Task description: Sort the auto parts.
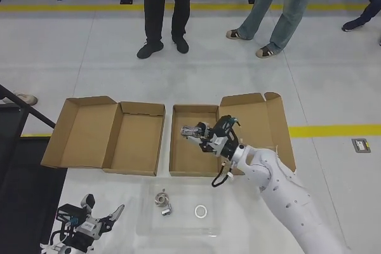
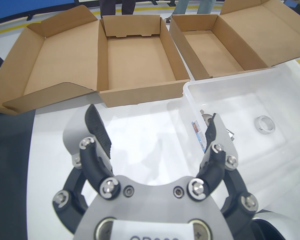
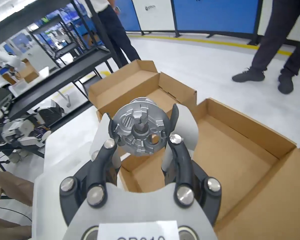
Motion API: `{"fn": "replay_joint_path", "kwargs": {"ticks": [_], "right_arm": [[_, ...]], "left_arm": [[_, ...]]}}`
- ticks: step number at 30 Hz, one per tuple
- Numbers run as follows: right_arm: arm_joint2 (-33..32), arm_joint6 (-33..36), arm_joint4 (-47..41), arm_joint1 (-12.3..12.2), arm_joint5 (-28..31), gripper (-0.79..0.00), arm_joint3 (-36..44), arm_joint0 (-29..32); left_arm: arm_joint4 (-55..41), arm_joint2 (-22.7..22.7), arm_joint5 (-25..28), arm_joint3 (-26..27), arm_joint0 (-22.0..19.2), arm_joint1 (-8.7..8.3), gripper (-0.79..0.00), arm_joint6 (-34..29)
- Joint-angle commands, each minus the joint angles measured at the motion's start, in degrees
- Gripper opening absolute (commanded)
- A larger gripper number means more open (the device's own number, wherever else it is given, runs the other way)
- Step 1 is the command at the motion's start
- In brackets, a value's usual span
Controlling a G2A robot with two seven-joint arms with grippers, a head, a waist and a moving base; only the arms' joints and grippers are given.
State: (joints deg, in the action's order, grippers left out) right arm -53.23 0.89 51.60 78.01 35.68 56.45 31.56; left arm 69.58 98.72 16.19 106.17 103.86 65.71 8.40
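Left gripper [image 2: 152,112], fingers spread, half hides a small part [image 2: 204,118] in the clear bin [image 2: 240,80]; right gripper [image 3: 143,118], clenched on a toothed metal hub [image 3: 140,133], hangs over a cardboard box [image 1: 187,159].

Bright even overhead light, soft shadows, wrist views bowed at the edges

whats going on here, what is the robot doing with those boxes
The robot is sorting auto parts. Its right gripper is clamped on a grey metal gear-like part, held above the right-hand open brown cardboard box and not yet released. The left gripper hangs open beside the clear plastic bin, which holds a silver metal ring and a small coiled metal part. A second open cardboard box sits to the left.
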Motion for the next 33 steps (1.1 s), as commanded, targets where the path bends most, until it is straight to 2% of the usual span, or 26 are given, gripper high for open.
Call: {"fn": "replay_joint_path", "kwargs": {"ticks": [1,5,18,22,25,33], "right_arm": [[1.53,1.42,-0.28,1.00,-2.86,-0.785,-3.08,-2.49],[4.10,2.50,-1.37,2.85,-5.16,-0.785,-8.13,-5.81],[4.12,2.53,-1.32,2.86,-5.37,-0.785,-8.03,-5.63],[4.91,5.68,0.18,3.52,-13.83,-0.785,-6.30,-4.96],[6.32,8.54,-0.62,4.68,-16.68,-0.785,-7.14,-6.14],[11.82,13.82,-0.59,9.47,-26.11,-0.785,-17.41,-12.15]], "left_arm": [[0.00,0.00,0.00,0.00,0.00,0.00,0.000,0.00],[0.00,0.00,0.00,0.00,0.00,0.00,0.000,0.00],[0.00,0.00,0.00,0.00,0.00,0.00,0.000,0.00],[0.00,0.00,0.00,0.00,0.00,0.00,0.000,0.00],[0.00,0.00,0.00,0.00,0.00,0.00,0.000,0.00],[0.00,0.00,0.00,0.00,0.00,0.00,0.000,0.00]]}}
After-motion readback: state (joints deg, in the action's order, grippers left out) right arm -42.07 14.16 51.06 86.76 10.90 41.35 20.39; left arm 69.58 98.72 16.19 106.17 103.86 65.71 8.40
